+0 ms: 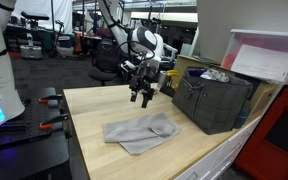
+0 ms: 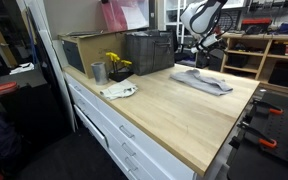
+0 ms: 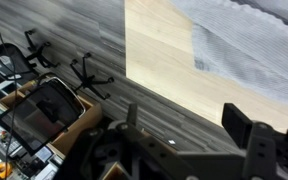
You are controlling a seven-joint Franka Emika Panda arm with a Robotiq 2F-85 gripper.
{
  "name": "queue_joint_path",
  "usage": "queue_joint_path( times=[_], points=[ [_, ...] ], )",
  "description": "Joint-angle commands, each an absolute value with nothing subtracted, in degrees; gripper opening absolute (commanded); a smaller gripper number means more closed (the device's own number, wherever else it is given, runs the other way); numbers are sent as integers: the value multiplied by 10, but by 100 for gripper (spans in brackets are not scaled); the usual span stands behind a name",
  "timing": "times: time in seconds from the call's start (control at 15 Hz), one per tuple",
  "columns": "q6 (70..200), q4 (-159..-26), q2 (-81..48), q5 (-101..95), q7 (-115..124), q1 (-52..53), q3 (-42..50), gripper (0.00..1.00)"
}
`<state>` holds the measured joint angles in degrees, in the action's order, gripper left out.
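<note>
The end effector (image 1: 141, 97) hangs over the wooden tabletop (image 1: 89, 112) with its jaws spread apart and nothing between them. The wrist view confirms this: the two dark fingers (image 3: 252, 140) stand wide, and mostly grey floor (image 3: 159, 45) shows in the gap.

A crumpled grey cloth (image 1: 141, 131) lies flat on the tabletop just below the end effector and a little nearer in an exterior view. The fingertips seem to be slightly above its far edge and not touching it, though the small picture leaves that uncertain. In the wrist view the cloth (image 3: 246, 40) fills the upper right corner, beyond the fingers.

To the right of the cloth stands a dark grey tote bag (image 1: 214, 100), close to it but apart. In an exterior view the cloth (image 2: 202, 80) rests at the far right of the tabletop. A metal cup (image 2: 98, 72) and yellow-handled tools (image 2: 116, 62) stand well away at the left.
</note>
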<state>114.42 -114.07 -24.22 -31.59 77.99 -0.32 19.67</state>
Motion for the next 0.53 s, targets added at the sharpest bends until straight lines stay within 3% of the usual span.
queue_joint_path(
  times=[0.0, 0.47],
  points=[
    [1187, -1128, -216, -340, 775, -1, 159, 100],
    [1362, -1113, -233, -293, 641, -29, 114, 100]
  ],
)
